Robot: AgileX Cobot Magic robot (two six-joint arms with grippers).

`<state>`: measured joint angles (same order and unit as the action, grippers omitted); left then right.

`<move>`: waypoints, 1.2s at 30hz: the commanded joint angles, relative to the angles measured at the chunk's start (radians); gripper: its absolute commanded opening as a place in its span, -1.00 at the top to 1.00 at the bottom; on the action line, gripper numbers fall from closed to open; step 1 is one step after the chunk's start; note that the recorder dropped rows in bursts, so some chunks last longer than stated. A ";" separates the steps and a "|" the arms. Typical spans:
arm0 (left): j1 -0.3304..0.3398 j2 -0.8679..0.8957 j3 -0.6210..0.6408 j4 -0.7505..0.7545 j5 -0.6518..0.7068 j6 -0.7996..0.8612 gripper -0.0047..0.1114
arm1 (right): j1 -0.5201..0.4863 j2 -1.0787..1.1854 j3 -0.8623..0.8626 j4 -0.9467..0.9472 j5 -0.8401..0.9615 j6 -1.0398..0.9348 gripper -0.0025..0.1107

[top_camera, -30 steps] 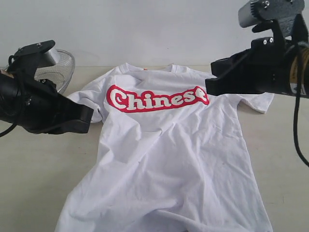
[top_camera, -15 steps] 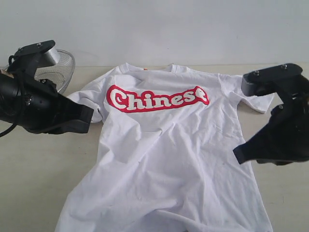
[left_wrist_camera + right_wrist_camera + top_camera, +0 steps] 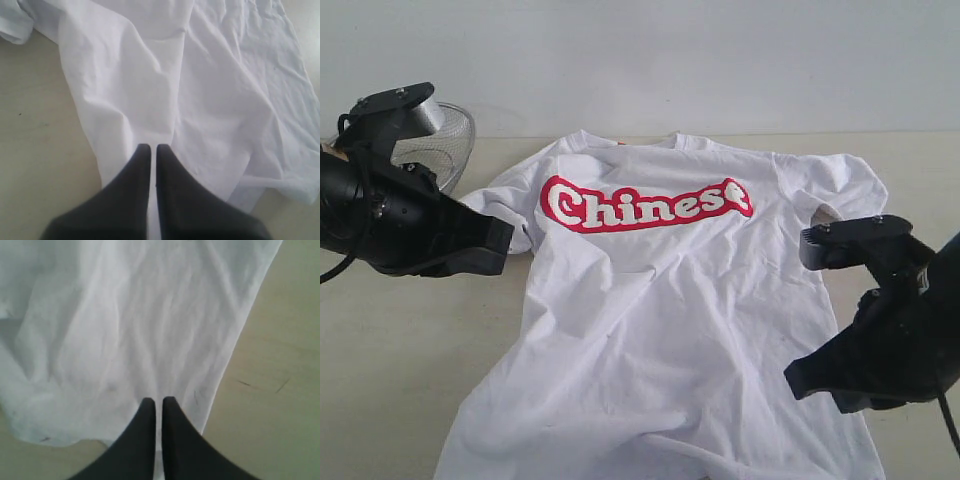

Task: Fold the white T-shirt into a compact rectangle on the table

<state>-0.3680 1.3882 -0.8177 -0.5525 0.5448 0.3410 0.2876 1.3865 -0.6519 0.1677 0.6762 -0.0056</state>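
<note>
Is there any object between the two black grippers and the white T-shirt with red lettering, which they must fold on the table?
Nothing visible stands between. The left gripper and the right gripper, both shut, point straight at the white short-sleeved T-shirt. The wire-mesh metal basket stands aside, behind the left arm.

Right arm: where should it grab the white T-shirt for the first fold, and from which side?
Probably the lower right corner of the white T-shirt, approached from the table side. Its free edge lies flat and exposed there. The right gripper is shut, so open it first.
</note>
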 commanded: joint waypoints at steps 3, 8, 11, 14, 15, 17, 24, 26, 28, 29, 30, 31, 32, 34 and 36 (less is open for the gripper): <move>-0.004 -0.007 0.002 -0.008 -0.010 0.005 0.84 | 0.001 0.004 0.063 0.036 -0.086 -0.012 0.96; -0.004 -0.007 0.002 -0.008 -0.167 0.005 0.84 | 0.001 0.043 0.112 0.043 -0.138 0.006 0.96; -0.004 -0.007 0.002 -0.008 -0.261 0.005 0.84 | 0.001 0.053 0.117 0.058 -0.159 -0.003 0.96; -0.004 -0.007 0.002 -0.011 -0.293 0.005 0.84 | 0.001 0.065 0.117 0.058 -0.167 -0.003 0.96; -0.004 -0.007 0.002 -0.018 -0.301 0.005 0.84 | 0.001 0.076 0.117 0.058 -0.169 -0.003 0.96; -0.004 -0.007 0.002 -0.020 -0.314 0.005 0.84 | 0.001 0.098 0.117 0.058 -0.180 -0.003 0.96; -0.004 -0.007 0.002 -0.013 -0.330 0.005 0.84 | 0.001 0.181 0.117 0.058 -0.220 -0.003 0.96; -0.004 -0.007 0.002 -0.011 -0.304 0.005 0.84 | 0.001 0.182 0.117 0.058 -0.225 -0.003 0.96; -0.004 -0.007 0.002 -0.011 -0.283 0.005 0.84 | 0.001 0.182 0.117 0.056 -0.225 -0.003 0.96; -0.004 -0.007 0.002 -0.011 -0.273 0.005 0.84 | 0.001 0.187 0.117 0.055 -0.223 -0.003 0.96; -0.004 -0.007 0.002 -0.011 -0.260 0.005 0.84 | 0.001 0.194 0.117 0.055 -0.223 -0.001 0.96; -0.004 -0.007 0.002 -0.011 -0.254 0.007 0.84 | 0.001 0.200 0.117 0.055 -0.223 -0.001 0.96; -0.004 -0.007 0.002 -0.011 -0.247 0.007 0.84 | 0.001 0.209 0.117 0.055 -0.221 -0.001 0.96; -0.004 -0.007 0.002 -0.011 -0.235 0.007 0.84 | 0.001 0.230 0.117 0.050 -0.220 -0.001 0.96; -0.004 -0.007 0.002 -0.007 -0.210 0.007 0.84 | 0.001 0.250 0.117 0.046 -0.220 -0.001 0.96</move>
<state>-0.3680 1.3882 -0.8177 -0.5612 0.3031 0.3427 0.2876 1.6006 -0.5395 0.2243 0.4568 0.0000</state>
